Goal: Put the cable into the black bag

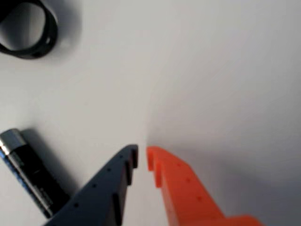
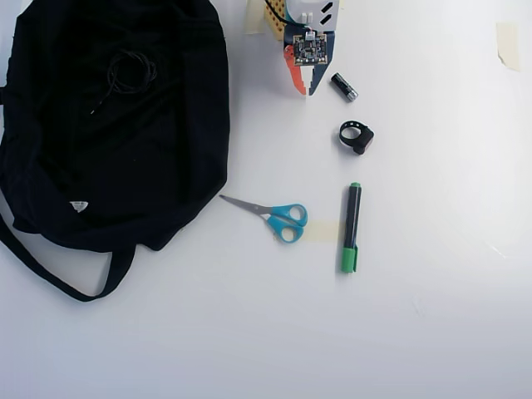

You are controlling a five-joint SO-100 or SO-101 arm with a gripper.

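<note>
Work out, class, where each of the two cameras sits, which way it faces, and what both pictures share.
Wrist view: rides on the arm, looking down past the gripper, with its dark and orange fingers, at the white table.
Overhead view: fixed above, facing straight down on the black bag, the cable on it, scissors and marker.
Shared: gripper, battery, ring strap.

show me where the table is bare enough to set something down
Bare: everything right of the green marker, and the strip below the scissors. Crowded: by the gripper, with battery and ring strap; the black bag fills the left.
</note>
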